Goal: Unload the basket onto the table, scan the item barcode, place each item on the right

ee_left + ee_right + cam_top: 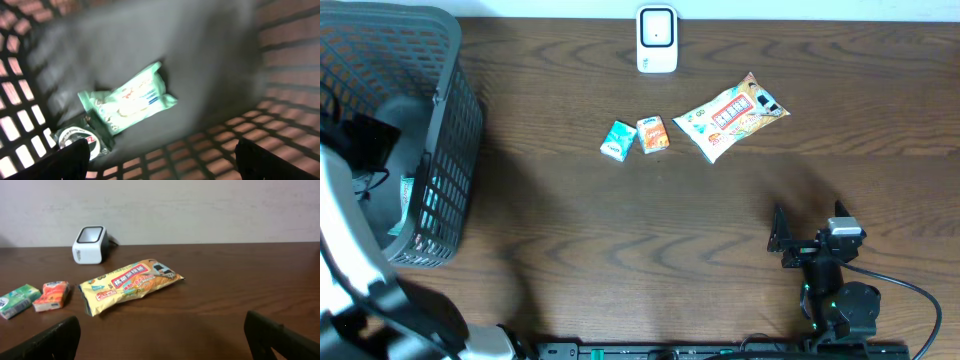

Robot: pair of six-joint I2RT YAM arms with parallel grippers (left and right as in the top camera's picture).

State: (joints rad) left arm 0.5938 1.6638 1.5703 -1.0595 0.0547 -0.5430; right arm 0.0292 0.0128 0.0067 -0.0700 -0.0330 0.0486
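My left arm reaches down into the dark mesh basket at the table's left end. In the left wrist view my left gripper is open. Beyond its fingers a green-and-white soft pack lies loose on the basket floor. The white barcode scanner stands at the table's far edge, also in the right wrist view. My right gripper is open and empty over bare wood at the front right.
A yellow snack bag, a small orange pack and a small green pack lie on the table in front of the scanner. A dark packet with a round label sits in the basket beside the green-and-white pack.
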